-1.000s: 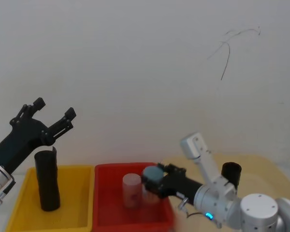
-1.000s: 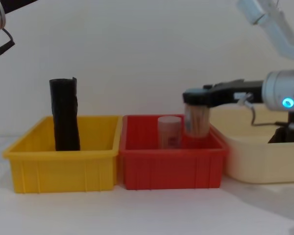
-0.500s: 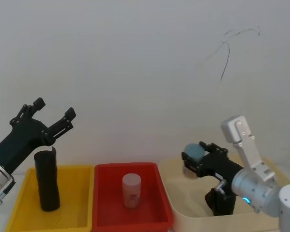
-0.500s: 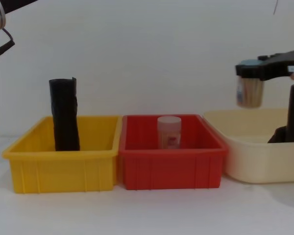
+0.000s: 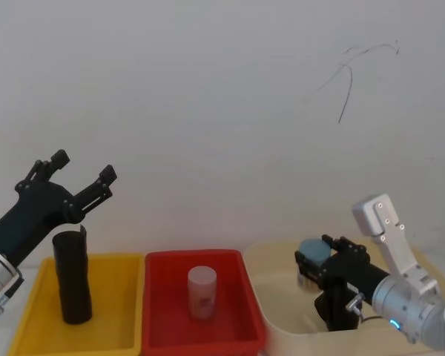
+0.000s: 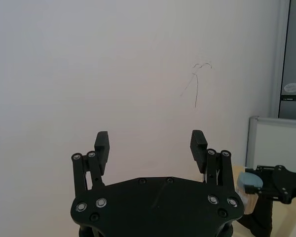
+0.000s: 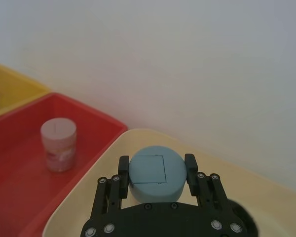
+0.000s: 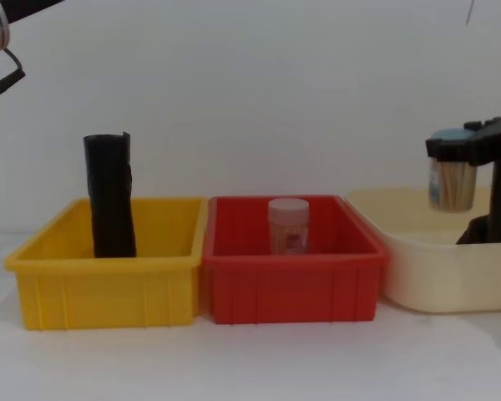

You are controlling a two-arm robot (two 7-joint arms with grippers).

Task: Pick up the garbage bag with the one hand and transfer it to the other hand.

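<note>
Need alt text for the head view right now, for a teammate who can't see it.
The right gripper holds a blue-lidded jar over the cream tub. The left gripper hangs open above the black roll in the yellow bin; a pink-lidded jar stands in the red bin.

White table carries three bins side by side: yellow bin on the left, red bin touching it, cream tub rightmost.

Head cam sits up high, looking forward and down at the yellow bin, red bin and cream tub. Chest cam is lower, side-on to the same three along the table. Left wrist cam faces the wall over its own left gripper. Right wrist cam is close behind the right gripper, also catching the red bin.
</note>
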